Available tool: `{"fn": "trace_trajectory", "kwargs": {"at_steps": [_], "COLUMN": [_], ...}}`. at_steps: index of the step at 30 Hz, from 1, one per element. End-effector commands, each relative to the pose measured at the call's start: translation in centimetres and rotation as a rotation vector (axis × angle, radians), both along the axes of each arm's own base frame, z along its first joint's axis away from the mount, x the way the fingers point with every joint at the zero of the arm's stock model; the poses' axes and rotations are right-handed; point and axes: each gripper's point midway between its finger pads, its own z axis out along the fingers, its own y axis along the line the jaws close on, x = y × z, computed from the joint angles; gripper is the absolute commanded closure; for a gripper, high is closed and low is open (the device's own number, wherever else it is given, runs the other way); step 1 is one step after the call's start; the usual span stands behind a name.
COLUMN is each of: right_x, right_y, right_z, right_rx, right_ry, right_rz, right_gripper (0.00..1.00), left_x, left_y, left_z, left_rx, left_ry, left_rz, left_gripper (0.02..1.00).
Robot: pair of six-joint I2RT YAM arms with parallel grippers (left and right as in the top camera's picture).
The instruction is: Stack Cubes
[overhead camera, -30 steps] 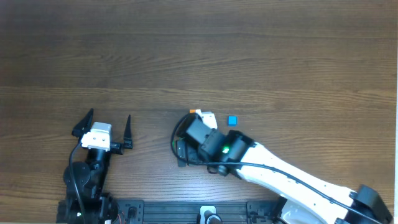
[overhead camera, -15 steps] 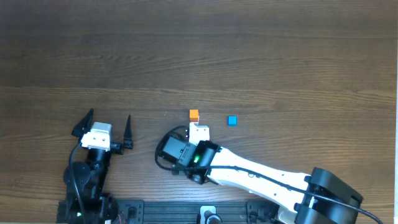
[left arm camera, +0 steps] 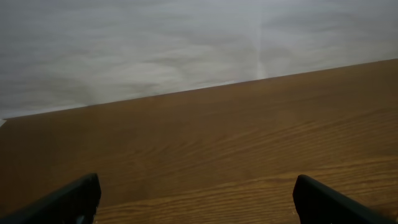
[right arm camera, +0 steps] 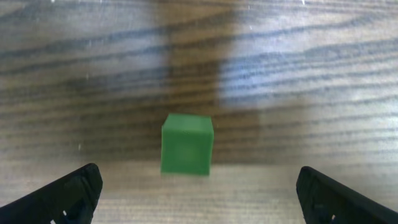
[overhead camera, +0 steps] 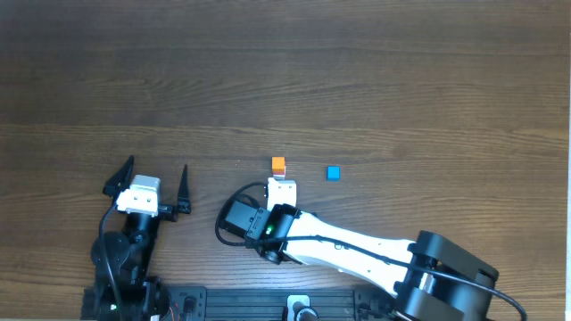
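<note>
A green cube (right arm camera: 186,144) lies on the wood table in the right wrist view, just ahead of my right gripper (right arm camera: 199,202), whose fingers stand wide open on either side with nothing between them. From above, the right arm (overhead camera: 259,221) reaches across to the table's front middle and covers that spot. An orange cube (overhead camera: 278,165) sits just beyond the arm, and a blue cube (overhead camera: 333,173) lies to its right. My left gripper (overhead camera: 153,172) rests open at the front left, away from all cubes; the left wrist view shows its fingertips (left arm camera: 68,199) spread over bare wood.
The wood table (overhead camera: 285,71) stretches wide beyond the cubes. A pale wall (left arm camera: 186,43) rises behind the table's far edge in the left wrist view. Both arm bases (overhead camera: 294,308) stand along the front edge.
My right arm has swung left and toward the front edge, uncovering the orange cube. The left arm and the blue cube have not moved.
</note>
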Motion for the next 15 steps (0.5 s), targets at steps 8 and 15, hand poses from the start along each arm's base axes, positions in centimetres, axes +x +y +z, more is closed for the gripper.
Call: {"fn": "trace_trajectory", "kwargs": {"at_steps": [8, 15], "right_x": [2.48, 2.44], "right_y": [0.55, 0.42], "right_z": [-0.97, -1.33], "right_rx": [-0.011, -0.021], "right_ry": [-0.047, -0.043], "right_rz": [0.029, 0.04], "right_gripper": [0.009, 0.009], "left_x": [-0.04, -0.04], "left_y": [-0.11, -0.11], "left_z": [-0.05, -0.05], "left_rx": [0.017, 0.017], "left_ry": [-0.005, -0.005], "left_rz": [-0.01, -0.01], "left_gripper": [0.018, 0.018]}}
